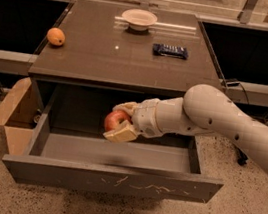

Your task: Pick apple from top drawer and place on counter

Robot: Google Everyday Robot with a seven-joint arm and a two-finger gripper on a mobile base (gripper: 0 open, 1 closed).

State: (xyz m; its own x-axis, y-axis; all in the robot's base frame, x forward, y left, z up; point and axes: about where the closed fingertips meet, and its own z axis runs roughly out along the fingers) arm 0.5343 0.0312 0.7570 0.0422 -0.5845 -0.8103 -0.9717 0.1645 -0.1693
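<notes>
The red apple (114,120) sits between the fingers of my gripper (120,122), which is shut on it and holds it above the floor of the open top drawer (113,176). My pale arm reaches in from the right. The apple hangs just below the front edge of the dark brown counter (126,57). The drawer's front panel shows pale scratches and its grey floor lies bare under the apple.
On the counter stand an orange fruit (56,36) at the left edge, a white bowl (139,19) at the back and a dark wrapped bar (170,50) to the right. An open cardboard box (13,115) stands on the floor left of the drawer.
</notes>
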